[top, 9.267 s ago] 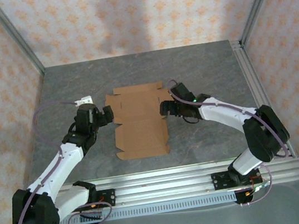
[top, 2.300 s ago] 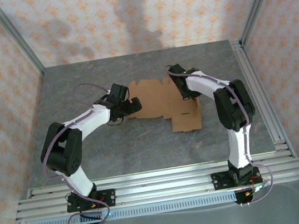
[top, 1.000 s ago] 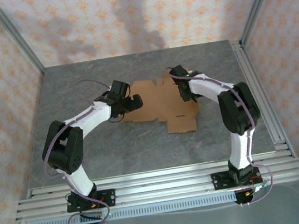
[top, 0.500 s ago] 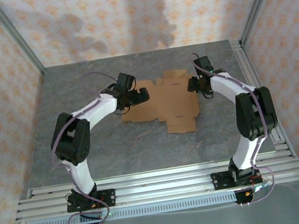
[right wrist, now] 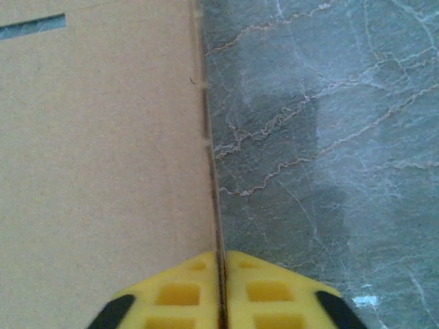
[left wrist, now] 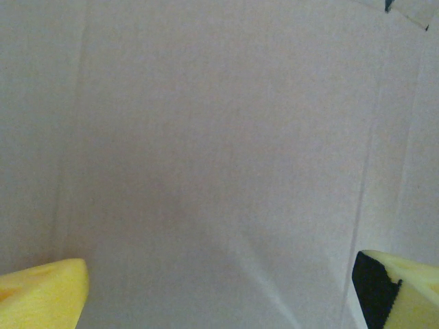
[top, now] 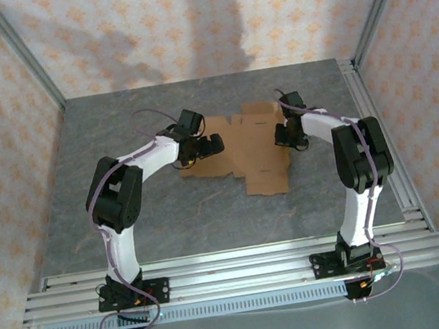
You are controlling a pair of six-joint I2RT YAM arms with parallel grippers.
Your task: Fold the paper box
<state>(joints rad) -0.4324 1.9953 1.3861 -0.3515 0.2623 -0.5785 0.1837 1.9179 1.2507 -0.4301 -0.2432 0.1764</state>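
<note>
Yellow fingers [right wrist: 180, 293] of the right gripper [right wrist: 221, 264] are pressed together, with the thin right edge of the paper box [right wrist: 103, 151] pinched between their pads. Each pad is a blocky moulding with square recesses in its face and black trim at the outer corners. The cardboard is plain brown with a fine, matte grain. A narrow slot is cut through it near the top left of the right wrist view, and small nicks run along the gripped edge. Whether that edge is lifted off the surface cannot be told. Beside it the table [right wrist: 315, 137] is dark grey stone-look, veined with pale cracks.

From the left wrist, the left gripper [left wrist: 218, 277] has its fingers [left wrist: 41, 296] spread as wide as they go, one yellow pad at each lower corner, holding nothing. Between and beyond them lies the unmarked cardboard [left wrist: 219, 137], smooth and crossed by faint straight crease lines.

From above, the paper box [top: 252, 150] is an unfolded die-cut sheet with stepped, notched flaps, lying on the table [top: 128, 219] toward its far middle. The left gripper [top: 208, 145] sits over the left part of the sheet and the right gripper [top: 285, 134] at its right edge.
</note>
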